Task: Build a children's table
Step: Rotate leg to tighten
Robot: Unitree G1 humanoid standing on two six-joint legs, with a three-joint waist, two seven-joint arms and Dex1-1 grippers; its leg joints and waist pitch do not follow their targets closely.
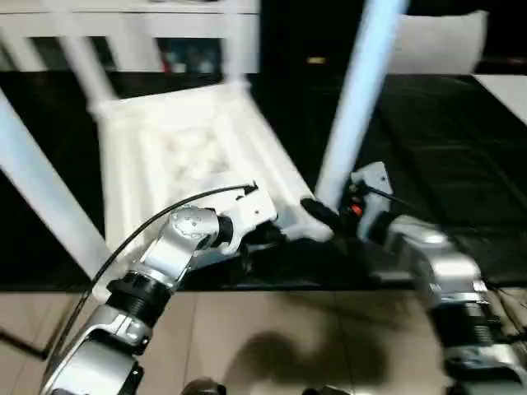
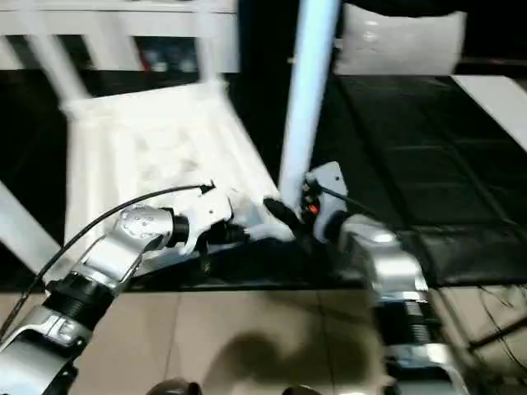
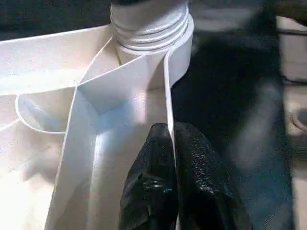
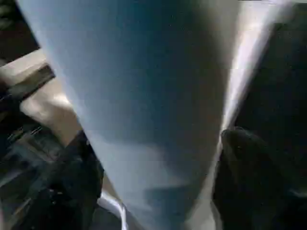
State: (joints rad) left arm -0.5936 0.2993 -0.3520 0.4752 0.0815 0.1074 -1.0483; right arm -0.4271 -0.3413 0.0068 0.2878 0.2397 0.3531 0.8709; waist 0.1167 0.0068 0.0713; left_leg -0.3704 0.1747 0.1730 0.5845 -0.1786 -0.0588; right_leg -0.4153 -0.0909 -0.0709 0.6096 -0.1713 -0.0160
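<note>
White plastic is all I am dealing with here: the table top [image 1: 193, 156] lies upside down on the black-covered work table, ribs up, and legs already stand in its sockets. My left claw [image 3: 171, 143] is clenched on the thin rim wall of the top, a pad either side of it, right below the corner socket [image 3: 151, 28] whose threaded collar shows in my left wrist view. That grip steadies the top. The leg [image 1: 358, 99] in that same near corner rises straight up beside my right claw [image 1: 323, 212], whose black fingers [image 4: 244, 158] stand on both sides of its foot; whether they are squeezing it or standing just clear, I cannot tell. I judge the step in hand to be seating this leg in the corner socket, likely by twisting it down the thread. Next I would need a fresh hold low on the leg and another turn, with the left claw keeping the top from spinning along. If the leg leans off upright, the thread may bind.
</note>
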